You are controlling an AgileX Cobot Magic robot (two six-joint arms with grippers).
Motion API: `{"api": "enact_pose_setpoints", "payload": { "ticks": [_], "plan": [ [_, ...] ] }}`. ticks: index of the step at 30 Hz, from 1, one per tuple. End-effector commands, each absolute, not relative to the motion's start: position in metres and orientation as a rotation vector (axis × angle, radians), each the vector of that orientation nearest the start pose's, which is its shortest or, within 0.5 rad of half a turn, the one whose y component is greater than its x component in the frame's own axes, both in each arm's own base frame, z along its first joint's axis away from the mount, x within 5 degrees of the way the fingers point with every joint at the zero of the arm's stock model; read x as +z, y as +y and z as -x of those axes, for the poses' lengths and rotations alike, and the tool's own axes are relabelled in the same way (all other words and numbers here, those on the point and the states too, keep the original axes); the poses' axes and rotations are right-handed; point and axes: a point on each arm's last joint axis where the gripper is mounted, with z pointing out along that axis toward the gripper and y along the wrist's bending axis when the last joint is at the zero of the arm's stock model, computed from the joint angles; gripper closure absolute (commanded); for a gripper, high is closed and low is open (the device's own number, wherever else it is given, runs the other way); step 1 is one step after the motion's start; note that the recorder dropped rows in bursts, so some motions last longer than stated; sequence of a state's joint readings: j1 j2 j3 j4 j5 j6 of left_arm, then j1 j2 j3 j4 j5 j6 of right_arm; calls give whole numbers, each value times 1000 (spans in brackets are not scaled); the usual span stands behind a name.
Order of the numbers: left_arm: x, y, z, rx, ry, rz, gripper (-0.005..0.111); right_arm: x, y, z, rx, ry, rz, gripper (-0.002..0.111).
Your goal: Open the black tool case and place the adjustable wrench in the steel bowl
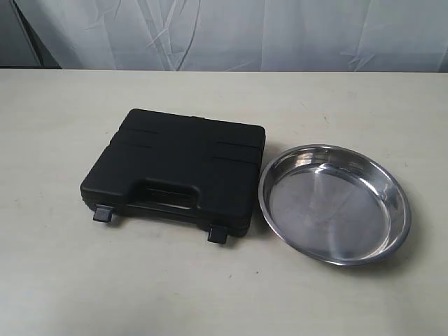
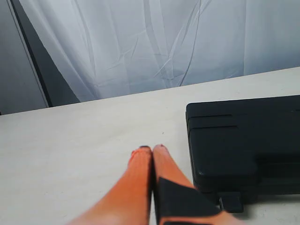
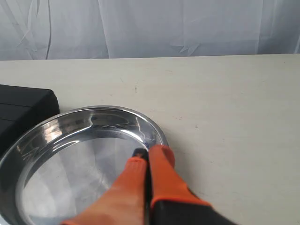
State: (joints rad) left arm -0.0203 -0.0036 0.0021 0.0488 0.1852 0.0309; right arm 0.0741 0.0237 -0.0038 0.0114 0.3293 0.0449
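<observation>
left claw (image 2: 152, 149), tightly pinched, near closed black tool case (image 2: 243, 140); steel bowl (image 1: 336, 203) alongside

— Where does the tool case (image 1: 178, 168) lie?
— Flat on the table (image 1: 63, 280), closed, a little left of the frame's middle in the exterior view.
— And the bowl (image 1: 334, 203)?
— Also on the table, right of the middle and slightly lower in the frame. Its left rim sits just beside the case's right edge; whether they touch, I cannot tell.
— The latches?
— On the case's lower edge: the left latch (image 1: 103, 214) at the lower-left corner, the right latch (image 1: 217, 234) at the lower-right, with the handle slot (image 1: 168, 192) between them.
— Behind it all?
— A curtain (image 1: 224, 31) across the top of the frame, beyond the table's far edge.
</observation>
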Motion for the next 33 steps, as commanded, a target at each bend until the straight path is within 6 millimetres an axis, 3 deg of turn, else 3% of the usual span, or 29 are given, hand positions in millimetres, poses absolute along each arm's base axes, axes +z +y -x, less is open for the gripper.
{"api": "enact_pose_setpoints", "payload": {
  "ticks": [1,6,8,14,17,21,26,29,33],
  "plan": [
    [197,0,-56,49,1662,-75,106,183,4,-55,92,1824,16,109],
    [197,0,-56,49,1662,-75,106,186,4,-56,91,1792,17,109],
    [197,0,-56,49,1662,-75,106,196,4,-57,114,1679,-1,109],
    [197,0,-56,49,1662,-75,106,231,-6,-54,496,1238,-422,109],
    [197,0,-56,49,1662,-75,106,233,-9,-54,660,1158,-581,109],
    [197,0,-56,49,1662,-75,106,243,-4,-53,637,1214,-505,109],
    [197,0,-56,49,1662,-75,106,284,6,-67,444,1482,-285,109],
    [197,0,-56,49,1662,-75,106,316,8,-98,237,1646,-120,109],
    [197,0,-56,49,1662,-75,106,349,12,-159,46,1753,82,109]
  ]
}}
